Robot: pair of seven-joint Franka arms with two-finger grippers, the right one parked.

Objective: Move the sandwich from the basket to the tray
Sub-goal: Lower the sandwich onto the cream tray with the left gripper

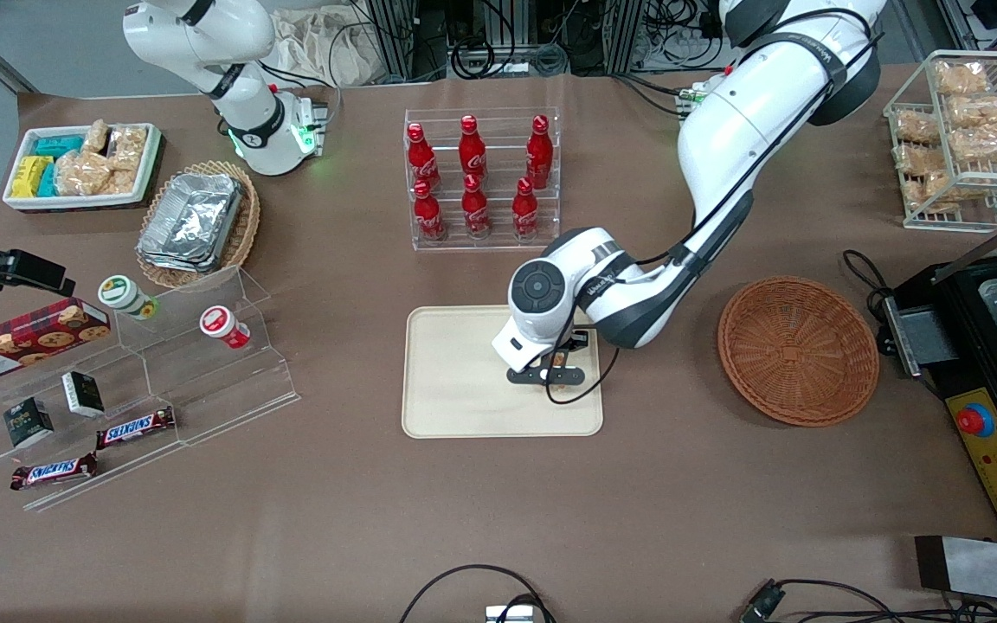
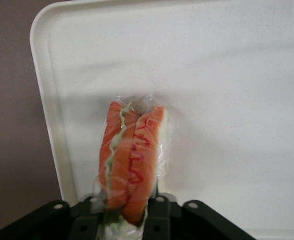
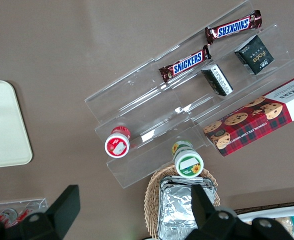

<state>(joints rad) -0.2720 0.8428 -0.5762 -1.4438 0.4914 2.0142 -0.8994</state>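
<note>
Left wrist view shows the end effector (image 2: pixel 132 212) pinching the sandwich (image 2: pixel 132 160), one black finger (image 2: pixel 159 217) pressed against each flat side of the wrapped wedge. Orange filling with a thin line of green faces the camera, and clear wrap bunches loosely around it. The sandwich hangs over the cream tray (image 2: pixel 226 90), close to a rounded corner and the low rim; whether its tip touches the tray floor cannot be told.

From the front, the end effector (image 1: pixel 557 370) sits low over the tray (image 1: pixel 455 381), at the part of it toward the working arm's end of the table, and only a small orange patch of the sandwich (image 1: pixel 559 361) shows between the black fingers. The white wrist housing hides the rest. The round reddish-brown basket (image 1: pixel 799 350) lies on the brown table (image 1: pixel 498 510) beside the tray, well apart from it toward the working arm's end, with nothing in it. Farther from the front camera than the tray stands a clear rack of red cola bottles (image 1: pixel 475 177). Toward the parked arm's end are a clear stepped display with Snickers bars (image 1: pixel 135 427) and a lighter oval basket of foil containers (image 1: pixel 196 221).
</note>
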